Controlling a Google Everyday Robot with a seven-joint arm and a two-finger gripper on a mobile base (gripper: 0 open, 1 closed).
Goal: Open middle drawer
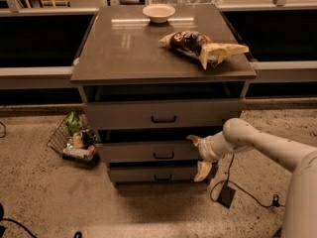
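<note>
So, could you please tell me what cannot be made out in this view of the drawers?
Camera view:
Middle drawer right end: covered by the open tool at its front; contact unclear.
Drawer insides: dark, under the fronts above.
Floor basket contents: too small.
Arm: cut off by the right edge.

Warm, dim amber light falls from above. The worktop (124, 48) carries a bright streak of glare just in front of the bowl (158, 12). Black shadow fills the gaps above each drawer front and the recesses on either side of the cabinet. The pale gripper (199, 156), fingers spread at the right end of the middle drawer (143, 151), catches the light against the dull front. A soft shadow pools on the speckled floor (49, 192) under the cabinet.
</note>
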